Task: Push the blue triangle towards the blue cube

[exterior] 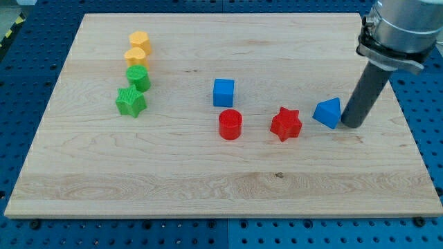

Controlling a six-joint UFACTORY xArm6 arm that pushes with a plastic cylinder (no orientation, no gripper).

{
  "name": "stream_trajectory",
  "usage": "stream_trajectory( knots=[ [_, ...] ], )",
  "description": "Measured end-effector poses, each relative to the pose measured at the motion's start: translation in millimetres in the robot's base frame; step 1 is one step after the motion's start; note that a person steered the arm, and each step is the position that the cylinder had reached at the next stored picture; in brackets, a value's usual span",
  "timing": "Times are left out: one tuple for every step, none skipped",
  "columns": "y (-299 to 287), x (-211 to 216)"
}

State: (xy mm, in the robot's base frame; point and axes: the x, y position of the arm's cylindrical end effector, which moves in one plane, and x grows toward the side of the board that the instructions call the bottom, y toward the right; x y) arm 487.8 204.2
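Nearest the view's bottom, the ridged red cylinder (230, 124) and red star (286, 124) are sitting on the pale wooden board (208, 187). Right of them, the faceted blue triangle (328, 112) is resting against my tip (350, 125), a gripperless rod, with the blue cube (223, 92) well apart leftward.
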Motion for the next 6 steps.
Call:
stream_trajectory(
  knots=[
    [2, 24],
    [2, 8],
    [-3, -5],
    [-18, -5],
    [-27, -7],
    [-27, -15]
  ],
)
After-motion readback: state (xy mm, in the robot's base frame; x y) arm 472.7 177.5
